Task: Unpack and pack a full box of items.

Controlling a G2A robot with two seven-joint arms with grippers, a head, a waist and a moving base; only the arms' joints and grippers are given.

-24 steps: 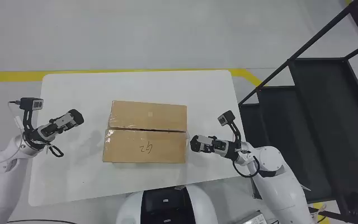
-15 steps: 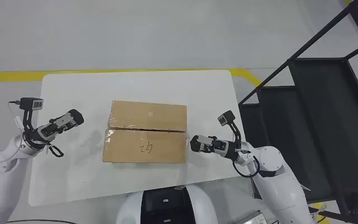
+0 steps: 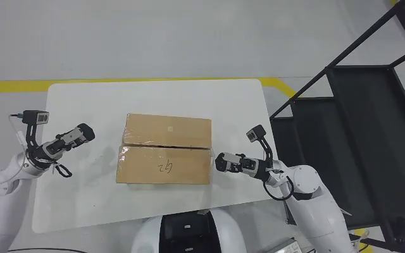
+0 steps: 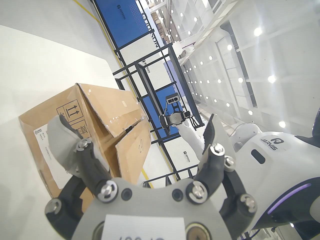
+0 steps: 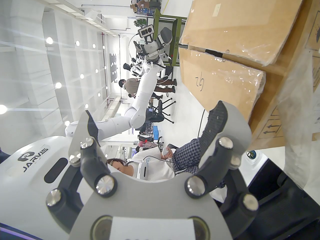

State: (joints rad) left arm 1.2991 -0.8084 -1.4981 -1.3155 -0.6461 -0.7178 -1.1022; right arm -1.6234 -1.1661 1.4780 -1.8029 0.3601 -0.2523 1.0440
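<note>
Standing spread and empty, your right hand (image 3: 218, 162) sits just beside the box (image 3: 164, 148), a little above the surface (image 3: 82, 196). Your left hand (image 3: 85, 133), also spread, hangs well left of the box. Lifting one flap (image 3: 163, 166) unbraced may skid the box.

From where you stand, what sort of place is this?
Probably a big industrial hall or robot test floor: rows of ceiling lamps, a yellow floor line, and black metal frames beside the table.
</note>
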